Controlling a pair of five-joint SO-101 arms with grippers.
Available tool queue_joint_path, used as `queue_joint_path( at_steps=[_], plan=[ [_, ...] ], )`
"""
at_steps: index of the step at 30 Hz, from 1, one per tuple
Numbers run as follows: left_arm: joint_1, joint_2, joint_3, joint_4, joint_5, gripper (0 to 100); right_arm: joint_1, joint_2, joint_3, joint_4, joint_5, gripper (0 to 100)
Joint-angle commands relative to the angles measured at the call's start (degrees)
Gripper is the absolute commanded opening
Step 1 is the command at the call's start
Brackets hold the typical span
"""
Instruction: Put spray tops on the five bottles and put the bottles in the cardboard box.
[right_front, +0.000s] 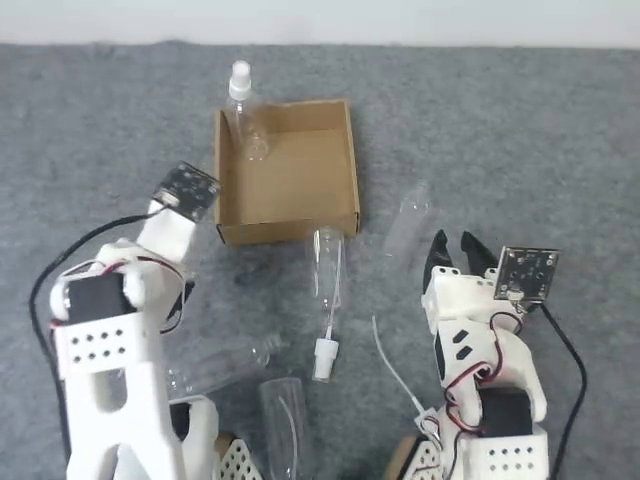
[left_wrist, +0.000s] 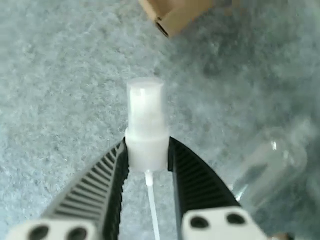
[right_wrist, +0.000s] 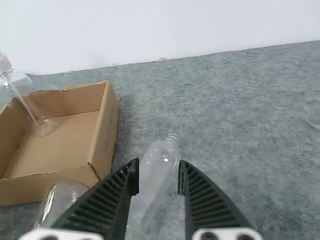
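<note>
The left gripper (left_wrist: 147, 150) clamps a loose spray top (left_wrist: 146, 115). The right gripper (right_wrist: 157, 170) is open just to the right of an uncapped bottle (right_wrist: 162, 152). One capped bottle (right_front: 250, 130) leans inside the cardboard box (right_front: 285, 232) — four lie outside, so most work seems left.
</note>
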Motion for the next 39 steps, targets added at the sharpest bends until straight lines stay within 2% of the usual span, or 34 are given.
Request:
queue_joint_path(
  at_steps=[1,5,9,16,24,33,39],
  plan=[
    [0.44,-5.1,-1.54,-3.69,9.14,1,-1.19,-1.19,-2.2,-1.45,-0.62,8.0],
    [1.32,-6.59,-1.27,-3.6,14.51,1,-2.68,-0.66,-2.46,-1.27,-0.18,8.4],
    [2.55,-6.95,2.07,-4.22,19.87,1,-4.62,-0.57,-2.64,-1.1,5.1,8.5],
    [3.16,-7.03,5.32,-8.97,34.99,1,-4.62,-0.48,-3.25,-0.92,5.63,8.5],
    [3.08,-7.12,4.62,-13.54,45.71,1,-4.44,0.57,-3.34,-0.92,8.79,8.5],
    [3.08,-7.12,3.3,-15.82,55.65,1,-1.8,18.24,-11.69,-1.01,9.32,8.5],
    [3.08,-7.12,4.7,-17.32,58.46,1,1.27,33.36,-18.9,-0.92,9.05,8.5]
  ],
)
